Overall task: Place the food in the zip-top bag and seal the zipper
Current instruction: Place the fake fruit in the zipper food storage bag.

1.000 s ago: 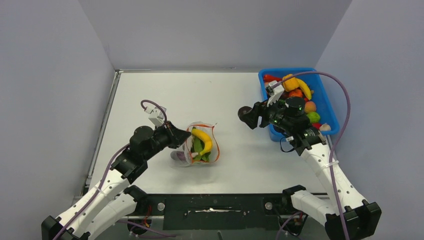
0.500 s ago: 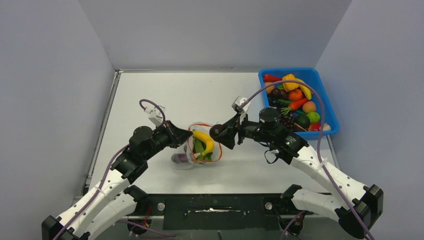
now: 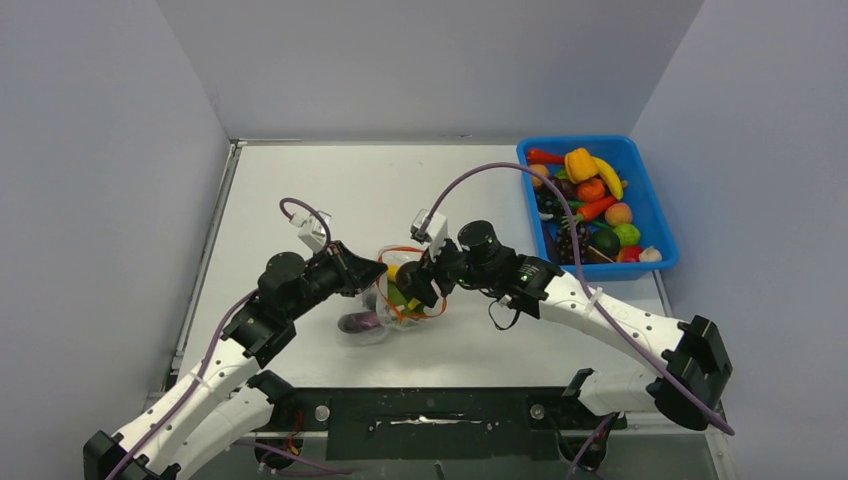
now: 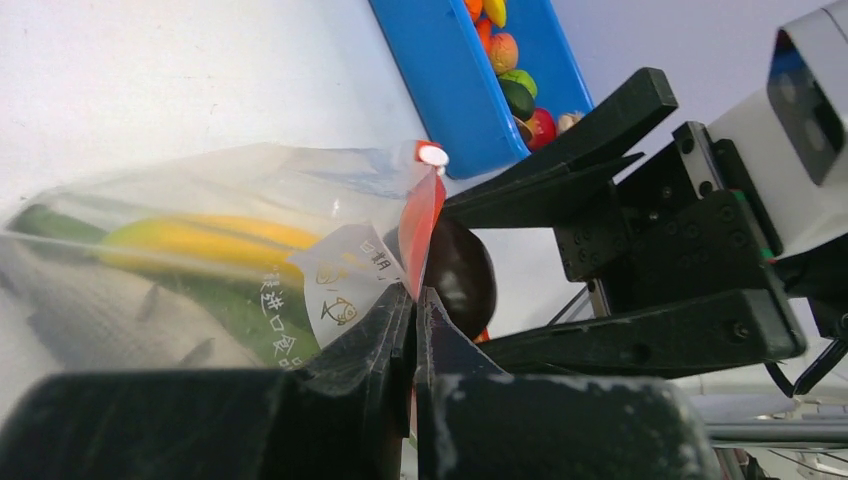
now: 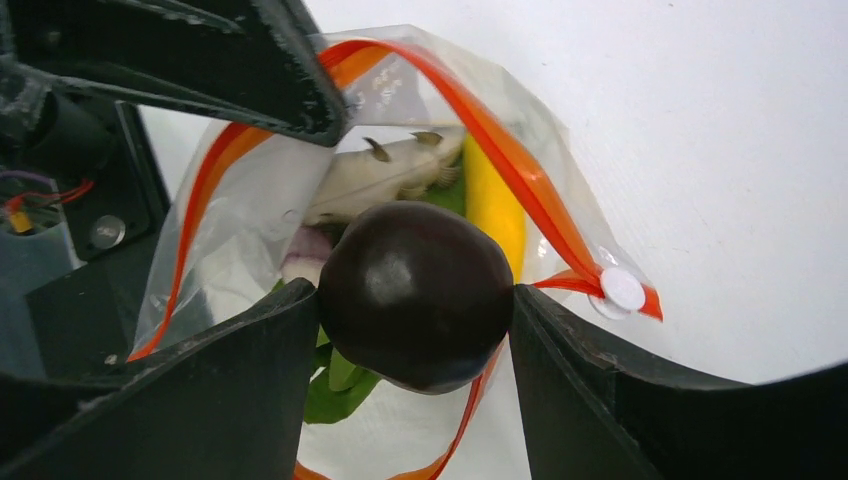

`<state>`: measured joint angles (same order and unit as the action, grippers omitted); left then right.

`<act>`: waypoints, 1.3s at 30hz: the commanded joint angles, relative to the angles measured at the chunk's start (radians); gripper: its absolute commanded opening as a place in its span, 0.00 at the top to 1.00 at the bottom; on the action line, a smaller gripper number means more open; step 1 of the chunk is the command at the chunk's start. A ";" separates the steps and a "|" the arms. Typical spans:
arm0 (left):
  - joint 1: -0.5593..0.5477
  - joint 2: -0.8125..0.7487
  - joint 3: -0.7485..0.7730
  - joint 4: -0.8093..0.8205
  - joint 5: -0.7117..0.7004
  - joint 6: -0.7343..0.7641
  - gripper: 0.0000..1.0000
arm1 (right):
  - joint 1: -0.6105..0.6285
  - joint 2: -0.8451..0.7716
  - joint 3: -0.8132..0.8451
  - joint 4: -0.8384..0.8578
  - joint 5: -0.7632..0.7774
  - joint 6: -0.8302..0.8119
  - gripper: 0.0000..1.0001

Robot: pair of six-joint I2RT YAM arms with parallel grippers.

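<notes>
The clear zip-top bag (image 3: 368, 318) lies at the table's middle, its orange-red zipper (image 5: 520, 170) spread into an open loop. A yellow banana (image 5: 492, 205) and a green pod (image 5: 335, 385) lie inside it. My left gripper (image 3: 376, 276) is shut on the bag's mouth edge; in the left wrist view (image 4: 415, 300) the red strip runs between its tips. My right gripper (image 3: 413, 286) is shut on a dark purple round fruit (image 5: 415, 295) and holds it right at the bag's mouth, within the zipper loop. That fruit also shows in the left wrist view (image 4: 460, 275).
A blue bin (image 3: 580, 140) at the back right holds several more toy fruits and vegetables; its wall also shows in the left wrist view (image 4: 440, 80). A white slider tab (image 5: 622, 290) sits at the zipper's end. Grey walls stand around the table.
My right arm swung left from the blue bin, carrying the dark fruit to the bag's mouth. The left arm kept its hold and stayed put.
</notes>
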<state>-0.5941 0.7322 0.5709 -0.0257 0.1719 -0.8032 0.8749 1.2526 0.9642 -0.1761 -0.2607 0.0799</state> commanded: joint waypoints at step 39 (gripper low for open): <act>-0.004 -0.002 -0.024 0.162 0.033 0.019 1.00 | 0.015 0.085 0.027 0.168 0.090 0.047 0.17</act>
<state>-0.5941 0.7338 0.4969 0.0563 0.2062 -0.8211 0.8845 1.4204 0.9581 -0.0090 -0.1909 0.1291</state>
